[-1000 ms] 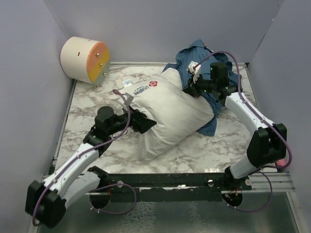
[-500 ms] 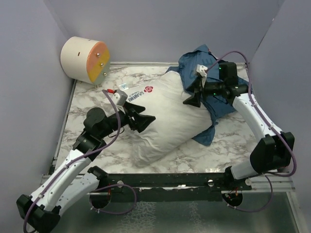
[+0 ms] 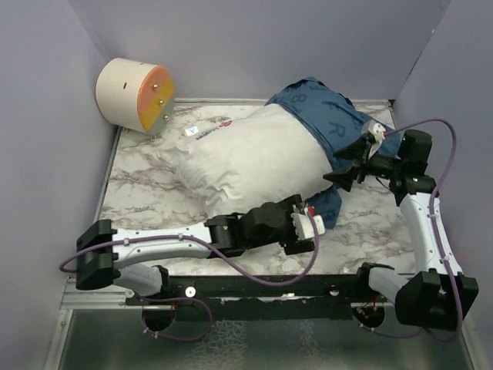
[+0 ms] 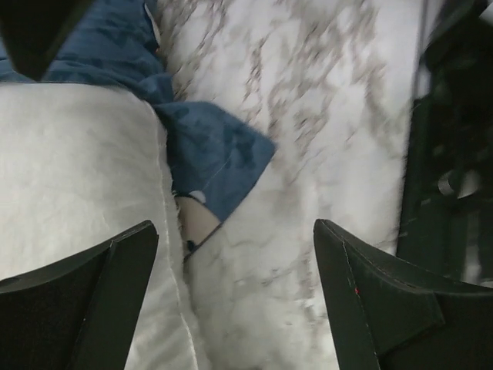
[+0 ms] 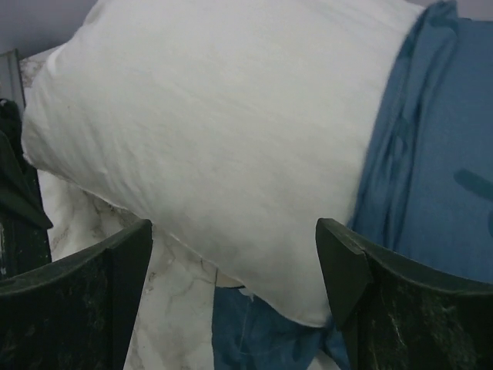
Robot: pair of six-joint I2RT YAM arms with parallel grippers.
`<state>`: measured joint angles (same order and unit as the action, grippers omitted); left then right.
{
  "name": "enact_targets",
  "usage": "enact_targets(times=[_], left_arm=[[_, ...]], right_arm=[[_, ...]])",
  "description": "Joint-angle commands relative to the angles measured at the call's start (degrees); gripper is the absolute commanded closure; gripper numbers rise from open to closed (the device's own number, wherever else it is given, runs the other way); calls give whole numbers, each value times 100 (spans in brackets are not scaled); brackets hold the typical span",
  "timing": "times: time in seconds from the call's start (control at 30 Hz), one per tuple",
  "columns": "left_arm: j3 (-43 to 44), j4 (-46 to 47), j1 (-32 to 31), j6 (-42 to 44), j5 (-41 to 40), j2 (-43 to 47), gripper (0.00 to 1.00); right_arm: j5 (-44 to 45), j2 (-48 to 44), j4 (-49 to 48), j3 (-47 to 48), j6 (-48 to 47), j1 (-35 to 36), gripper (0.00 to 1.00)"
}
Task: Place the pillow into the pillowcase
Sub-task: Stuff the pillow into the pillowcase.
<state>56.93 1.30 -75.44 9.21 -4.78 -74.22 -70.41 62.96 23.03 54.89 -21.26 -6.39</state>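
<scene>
Two arms reach over the marble table (image 3: 146,193), and both have their fingers spread apart with nothing between them. Nearest, the left arm lies low across the front of the table, stretched toward the right side, and its gripper (image 3: 296,225) sits just beside the near lower corner of the pillow (image 3: 246,166). From the left wrist, the open left gripper (image 4: 235,297) frames the pillow's white edge on one side and bare marble on the other, with a loose flap of the pillowcase (image 4: 216,158) lying flat on the table between them; a small patch of its lighter inside shows at the fold.

Further back on the right, the right gripper (image 3: 348,163) hovers near the pillowcase (image 3: 327,116), pointing left toward the pillow. In its own wrist view the right gripper (image 5: 235,266) looks at the plump pillow (image 5: 223,131), whose far end disappears into the blue fabric (image 5: 431,154).

The pillow lies slantwise across the middle of the table, its right end inside the case, its left end and printed label uncovered. At the far left corner a cream cylinder (image 3: 132,94) with an orange face rests against the wall.
</scene>
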Motion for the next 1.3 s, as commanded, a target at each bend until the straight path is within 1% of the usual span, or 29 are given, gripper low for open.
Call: enact_targets(times=[0.0, 0.07, 0.17, 0.4, 0.43, 0.47, 0.5, 0.53, 0.57, 0.6, 0.63, 0.7, 0.73, 0.83, 0.9, 0.97, 1.1, 1.17, 1.27], left_arm=[[251, -38, -94, 2415, -1548, -852, 14], [322, 230, -88, 3021, -2061, -1256, 12], [468, 579, 50, 3655, -2752, -1856, 10], [790, 1833, 529, 4728, -4271, -3251, 8], [865, 2018, 593, 4799, -4397, -3406, 12], [961, 1976, 667, 4797, -4427, -3532, 20], [1083, 1817, 747, 4693, -4363, -3615, 32], [1208, 1582, 823, 4465, -4242, -3640, 47], [1384, 1256, 928, 4141, -4017, -3636, 73], [1555, 930, 1022, 3770, -3746, -3604, 95], [1751, 559, 1135, 3350, -3413, -3536, 100], [2170, -166, 1383, 2544, -2373, -3338, 100], [2355, -398, 1530, 2134, -1726, -3213, 100], [2595, -495, 2000, 981, -46, -2803, 100], [2699, -440, 2256, 434, 670, -2668, 100], [2829, -422, 2433, 66, 1140, -2570, 100], [3038, -410, 2575, -366, 1610, -2552, 100], [3111, -398, 2607, -519, 1717, -2555, 100], [3161, -307, 2634, -714, 1875, -2562, 100]], right_arm=[[254, -244, -894, -347, 957, -721, 13], [645, -192, -961, -417, 1058, -892, 14], [1112, -5, -906, -403, 1154, -959, 14], [1302, 151, -871, -402, 1215, -969, 15], [1342, 147, -858, -408, 1173, -969, 15], [1390, 134, -834, -403, 1128, -969, 15], [1462, 130, -801, -390, 1078, -969, 15], [1512, 101, -764, -378, 1006, -969, 16], [1533, 78, -726, -375, 941, -969, 16], [1538, 50, -701, -382, 869, -969, 17], [1530, 23, -687, -392, 813, -969, 18], [1434, 6, -643, -417, 703, -969, 20], [1378, 20, -618, -418, 672, -969, 21], [1351, 152, -572, -409, 671, -969, 23], [1484, 253, -626, -427, 774, -969, 24], [1813, 333, -833, -501, 1030, -969, 24], [2355, 573, -1226, -680, 1460, -969, 21], [2372, 821, -1248, -682, 1566, -969, 20], [2097, 1171, -1325, -674, 1868, -964, 20]])
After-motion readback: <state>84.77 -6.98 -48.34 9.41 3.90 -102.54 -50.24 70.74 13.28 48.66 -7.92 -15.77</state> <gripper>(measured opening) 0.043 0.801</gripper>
